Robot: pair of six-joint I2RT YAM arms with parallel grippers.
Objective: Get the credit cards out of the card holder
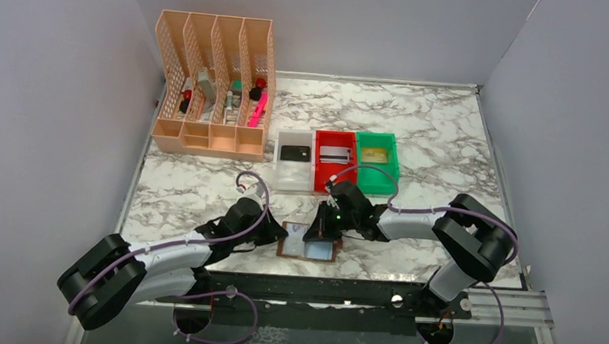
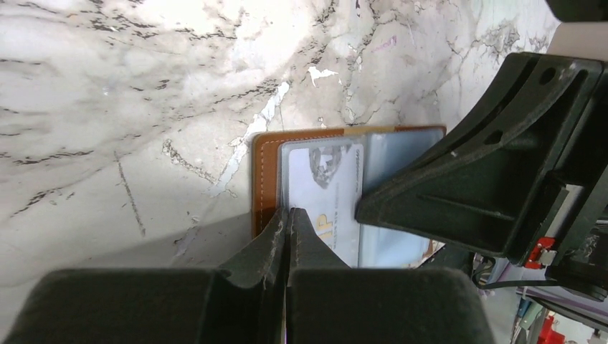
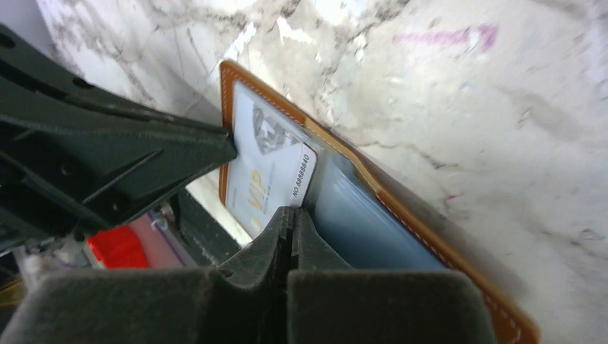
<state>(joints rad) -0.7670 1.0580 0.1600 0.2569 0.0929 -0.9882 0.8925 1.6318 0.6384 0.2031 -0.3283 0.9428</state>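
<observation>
Top external view: the brown card holder (image 1: 324, 252) lies open and flat on the marble counter (image 1: 450, 134), near the front edge, between the two arms. A silvery-white credit card (image 3: 269, 168) marked VIP sits in one of its pale blue-grey pockets.

The left fingers (image 2: 278, 233) are pressed together, with their tips on the holder beside that card. The right fingers (image 3: 305, 236) are also pressed together, at the card's edge. It cannot be told whether they pinch the card.

Just behind the holder, three small bins stand side by side:
- The white bin (image 1: 293, 177) holds a black card (image 1: 295, 153).
- The red bin (image 1: 338, 135) holds a silvery card (image 1: 334, 153).
- The green bin (image 1: 376, 136) holds a gold card (image 1: 374, 155).

At the back left stands a peach desk organiser (image 1: 172, 57) with pens and markers in its slots.
</observation>
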